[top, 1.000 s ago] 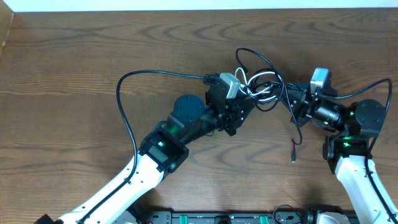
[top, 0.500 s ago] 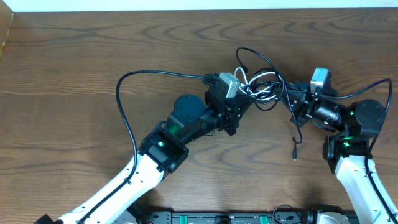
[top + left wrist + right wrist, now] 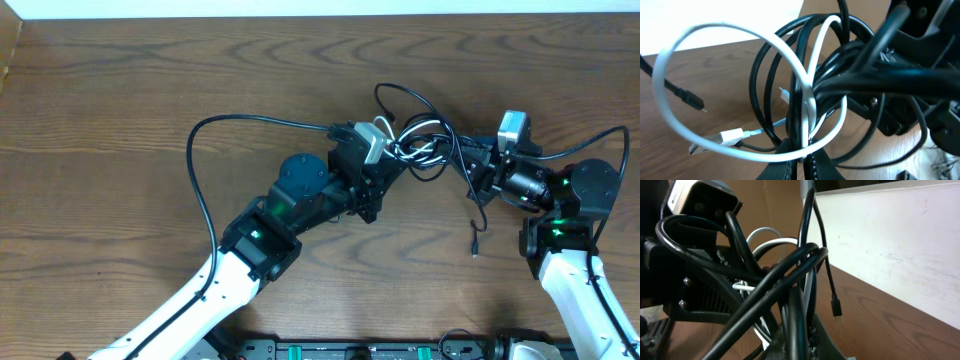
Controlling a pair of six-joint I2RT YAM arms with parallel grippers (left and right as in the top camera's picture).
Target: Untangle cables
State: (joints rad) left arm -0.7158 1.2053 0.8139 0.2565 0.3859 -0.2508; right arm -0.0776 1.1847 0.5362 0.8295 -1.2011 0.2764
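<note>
Cables (image 3: 425, 150): one white, several black (tangled); left fingers (image 3: 777, 170), right fingers (image 3: 825, 347) both pinching them.

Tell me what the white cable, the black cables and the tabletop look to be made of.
White cable: smooth, slightly glossy plastic-like jacket; light sheen along its loop.
Black cables: likely rubbery plastic, semi-gloss highlights.
Tabletop: dark wood or wood-look laminate; grain visible, cannot tell which.

I work over a dark brown wood-grain table (image 3: 120, 110). A white wall (image 3: 890, 245) runs along its far edge, faintly scuffed and speckled in my right wrist view. Soft, even light falls across the wood.
</note>
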